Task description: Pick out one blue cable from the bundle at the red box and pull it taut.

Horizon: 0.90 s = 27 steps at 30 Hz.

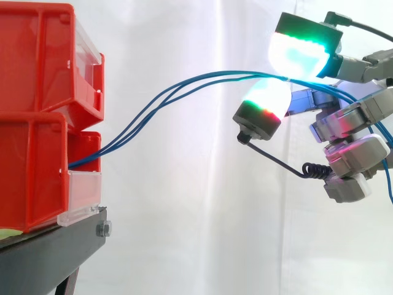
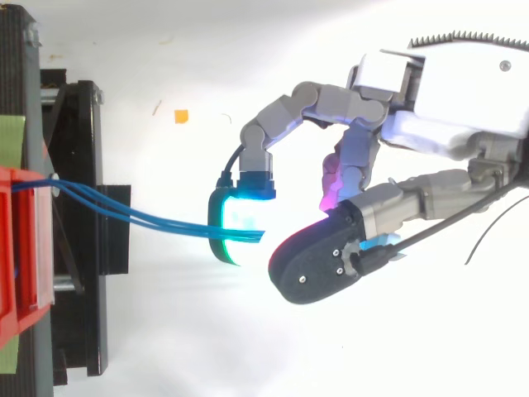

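Currently, the blue cables [image 2: 157, 220] are leaving the front opening of the lower red bin [image 1: 31, 172] as a small bundle of thin strands and rising to the right in a curved arc [image 1: 209, 76], not drawn straight. Their far end is passing between two glowing fingertips of the hand [image 2: 446, 107]. In the side view, the upper pad [image 1: 298, 55], glowing cyan and green, is sitting just above the strands, and the lower pad [image 1: 267, 101], glowing white and red, is pressing up from below. The fingers are closing narrowly on the bundle in a pinch, and more than one strand is lying inside it. Beyond the pinch, the blue strands are running on past the hand's knuckles and hanging down at the right edge. The remaining fingers are curling loosely below, apart from the cables. The lower bin is carrying an upper red bin [image 1: 37, 55], and both are resting on the black stand [image 1: 49, 252] before the white curtain [image 1: 184, 215].
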Each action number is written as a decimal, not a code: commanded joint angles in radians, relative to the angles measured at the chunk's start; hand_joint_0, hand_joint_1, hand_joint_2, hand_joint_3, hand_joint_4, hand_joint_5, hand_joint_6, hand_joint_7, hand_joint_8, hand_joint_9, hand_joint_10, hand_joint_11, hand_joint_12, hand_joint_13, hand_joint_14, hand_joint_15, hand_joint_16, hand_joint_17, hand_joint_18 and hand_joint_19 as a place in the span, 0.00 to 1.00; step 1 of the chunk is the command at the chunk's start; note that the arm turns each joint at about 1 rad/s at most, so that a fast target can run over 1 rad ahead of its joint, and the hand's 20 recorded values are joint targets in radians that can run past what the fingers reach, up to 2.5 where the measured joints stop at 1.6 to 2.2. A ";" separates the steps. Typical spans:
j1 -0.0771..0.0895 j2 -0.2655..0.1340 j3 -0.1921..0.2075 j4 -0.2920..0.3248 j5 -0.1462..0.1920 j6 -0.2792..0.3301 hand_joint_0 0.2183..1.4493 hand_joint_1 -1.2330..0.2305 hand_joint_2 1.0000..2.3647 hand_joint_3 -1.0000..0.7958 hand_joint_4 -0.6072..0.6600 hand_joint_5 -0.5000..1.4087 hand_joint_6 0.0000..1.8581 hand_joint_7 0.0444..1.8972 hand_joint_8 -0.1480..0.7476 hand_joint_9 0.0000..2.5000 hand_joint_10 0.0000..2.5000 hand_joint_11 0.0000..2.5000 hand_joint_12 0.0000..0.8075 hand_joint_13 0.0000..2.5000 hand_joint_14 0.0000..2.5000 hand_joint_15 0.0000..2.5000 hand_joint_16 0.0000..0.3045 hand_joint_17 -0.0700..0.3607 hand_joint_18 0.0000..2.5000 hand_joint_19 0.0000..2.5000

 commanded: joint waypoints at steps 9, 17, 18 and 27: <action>0.000 -0.001 0.000 -0.002 0.000 0.000 0.40 0.26 0.01 0.33 0.30 0.21 0.47 0.56 0.38 0.69 0.01 0.62 0.45 0.55 0.01 0.40 0.17 0.43 0.40 0.36; -0.002 0.000 0.000 -0.003 0.000 -0.002 0.49 0.22 0.00 0.28 0.17 0.20 0.50 0.52 0.36 0.66 0.01 0.62 0.42 0.53 0.01 0.39 0.16 0.42 0.38 0.35; 0.000 -0.001 0.000 -0.003 0.000 0.000 0.49 0.22 0.00 0.28 0.16 0.20 0.50 0.51 0.35 0.66 0.01 0.62 0.42 0.53 0.01 0.39 0.16 0.42 0.38 0.34; 0.000 0.000 0.000 -0.008 0.000 0.000 0.42 0.19 0.00 0.28 0.23 0.20 0.50 0.48 0.36 0.67 0.01 0.61 0.41 0.53 0.01 0.39 0.16 0.41 0.38 0.35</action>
